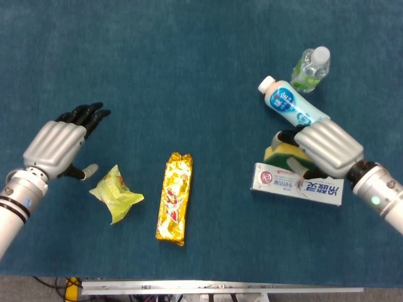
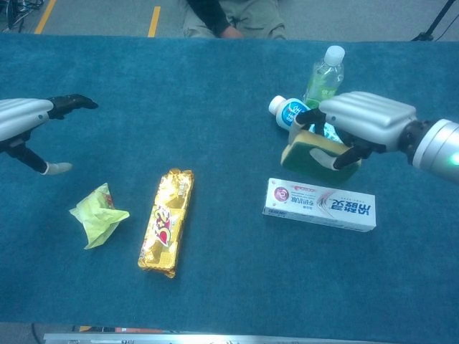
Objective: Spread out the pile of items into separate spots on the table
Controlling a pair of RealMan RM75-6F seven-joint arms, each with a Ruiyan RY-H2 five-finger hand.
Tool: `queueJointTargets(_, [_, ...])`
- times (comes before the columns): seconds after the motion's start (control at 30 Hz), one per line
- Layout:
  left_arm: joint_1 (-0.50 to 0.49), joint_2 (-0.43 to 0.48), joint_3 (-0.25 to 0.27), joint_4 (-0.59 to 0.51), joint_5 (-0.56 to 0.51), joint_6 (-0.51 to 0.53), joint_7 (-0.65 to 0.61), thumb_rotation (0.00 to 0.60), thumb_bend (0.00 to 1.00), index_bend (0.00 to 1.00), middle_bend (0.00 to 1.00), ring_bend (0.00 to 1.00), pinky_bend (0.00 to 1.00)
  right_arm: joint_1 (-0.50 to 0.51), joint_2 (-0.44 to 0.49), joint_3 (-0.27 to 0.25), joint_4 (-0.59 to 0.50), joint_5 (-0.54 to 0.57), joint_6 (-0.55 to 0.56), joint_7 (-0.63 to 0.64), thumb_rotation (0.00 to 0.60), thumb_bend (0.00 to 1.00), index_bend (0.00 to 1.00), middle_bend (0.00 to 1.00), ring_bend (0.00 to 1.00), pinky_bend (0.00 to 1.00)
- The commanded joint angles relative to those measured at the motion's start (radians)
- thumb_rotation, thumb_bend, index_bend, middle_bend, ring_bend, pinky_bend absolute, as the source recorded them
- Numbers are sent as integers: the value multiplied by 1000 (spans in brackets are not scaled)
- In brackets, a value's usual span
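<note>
Since the sponge (image 2: 313,153) is soft and light, right robot hand (image 2: 362,122) grips its edges, centre-right; left robot hand (image 1: 56,145) splayed, holding nothing.

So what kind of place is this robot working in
Probably a lab or workshop: a table covered in blue cloth, yellow floor tape behind it, a seated person at the far edge, and groceries like a toothpaste box.

- My table (image 2: 215,79) wears a deep teal, carpet-like cloth from edge to edge.
- Beyond its far edge I see a grey floor (image 2: 93,18) with yellow tape lines (image 2: 153,20).
- A seated person (image 2: 228,16) faces me there.
- A metal rail (image 1: 220,287) trims the near edge.
</note>
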Motion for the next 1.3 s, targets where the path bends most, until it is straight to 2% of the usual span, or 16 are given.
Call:
queueJointTargets(0.03, [1, 3, 0, -3, -1, 1, 3, 600, 263, 0, 0, 0, 148, 9, 10, 4, -25, -69, -26, 86, 600, 464, 595, 479, 466, 659])
queueJointTargets(0.4, [15, 25, 5, -13, -7, 11, 5, 600, 262, 0, 0, 0, 148, 49, -16, -50, -37, -169, -127, 194, 600, 456, 595, 479, 466, 659])
queueJointTargets(0.83, [7, 10, 3, -11, -17, -5, 23, 600, 262, 0, 0, 0, 148, 46, 3, -155, 11, -247, -186, 196, 600, 438, 588, 479, 457, 655])
queueJointTargets(1.03, [6, 10, 3, -10, -25, -7, 28, 600, 262, 0, 0, 0, 148, 41, -1, -168, 33, -257, -181, 150, 600, 433, 462, 448, 407, 579])
queueJointTargets(1.3, [3, 8, 2, -7, -27, -12, 30, 600, 262, 0, 0, 0, 148, 35, 24, -172, 31, -224, -181, 78, 600, 433, 249, 349, 291, 448])
